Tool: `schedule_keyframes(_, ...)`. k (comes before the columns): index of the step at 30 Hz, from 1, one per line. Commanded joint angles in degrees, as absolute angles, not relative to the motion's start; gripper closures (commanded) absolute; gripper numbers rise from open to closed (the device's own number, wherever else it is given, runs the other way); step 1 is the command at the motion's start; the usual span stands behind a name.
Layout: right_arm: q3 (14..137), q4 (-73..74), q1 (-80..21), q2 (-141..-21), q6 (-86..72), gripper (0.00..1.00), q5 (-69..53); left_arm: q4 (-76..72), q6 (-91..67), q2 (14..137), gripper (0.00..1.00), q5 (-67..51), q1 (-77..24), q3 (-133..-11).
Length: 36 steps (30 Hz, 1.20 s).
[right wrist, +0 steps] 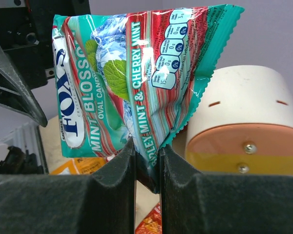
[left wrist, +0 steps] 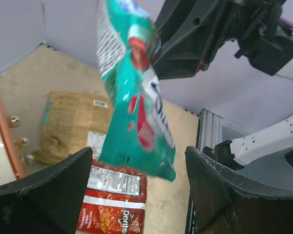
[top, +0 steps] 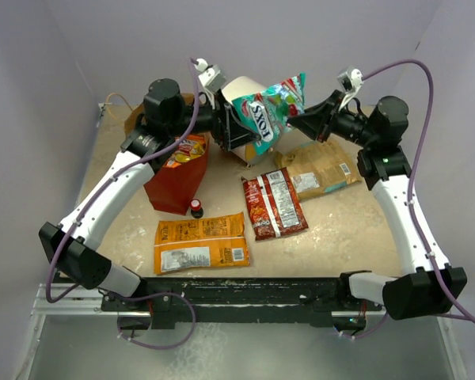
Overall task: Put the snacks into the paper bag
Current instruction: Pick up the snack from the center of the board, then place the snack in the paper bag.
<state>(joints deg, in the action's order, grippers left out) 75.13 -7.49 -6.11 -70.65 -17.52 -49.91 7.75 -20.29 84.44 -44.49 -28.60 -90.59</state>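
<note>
Teal packet (top: pixel 271 111) hangs upper centre, one edge pinched tight by right gripper (right wrist: pixel 147 148); left gripper (left wrist: pixel 136 161) gapes wide, empty.

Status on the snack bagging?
Done: one small packet shows in the paper bag mouth. In hand: right gripper pinches the teal packet; left gripper open. Left: orange packet, dark red packet, tan packet on the table.
</note>
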Motion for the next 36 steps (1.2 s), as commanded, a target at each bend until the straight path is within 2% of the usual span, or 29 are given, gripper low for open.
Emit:
schedule_keyframes(1,73.5,-16.9,-7.4,-70.1,-23.4,1.00,-53.0,1.1,-24.4,84.4,0.24,-46.8,-29.9,-93.5)
schedule_keyframes(6,71.4,-18.4,-7.8,-69.7,-23.6,1.00,-53.5,0.0,-24.2,83.7,0.41,-47.6,-29.9,-92.4)
schedule_keyframes(12,69.4,-20.9,-8.0,-69.7,-24.4,0.99,-53.9,0.8,-22.2,82.4,0.68,-47.1,-29.9,-91.3)
schedule_keyframes(18,67.9,-21.4,-8.0,-69.3,-22.4,0.84,-54.7,4.2,-18.4,80.5,0.99,-44.3,-29.8,-91.1)
schedule_keyframes(24,68.7,-15.5,-8.0,-67.3,-15.1,0.53,-55.3,11.8,-10.3,77.7,1.00,-39.1,-29.3,-93.3)
schedule_keyframes(26,69.0,-12.5,-8.0,-66.4,-12.1,0.45,-55.1,14.9,-6.8,76.7,1.00,-37.3,-28.9,-94.5)
schedule_keyframes(30,68.7,-5.1,-8.0,-64.7,-6.0,0.38,-55.4,20.9,1.0,73.8,1.00,-33.8,-28.1,-96.9)
schedule_keyframes(36,68.3,5.8,-7.9,-62.7,6.3,0.36,-53.2,29.4,10.2,69.3,1.00,-23.2,-25.7,-100.6)
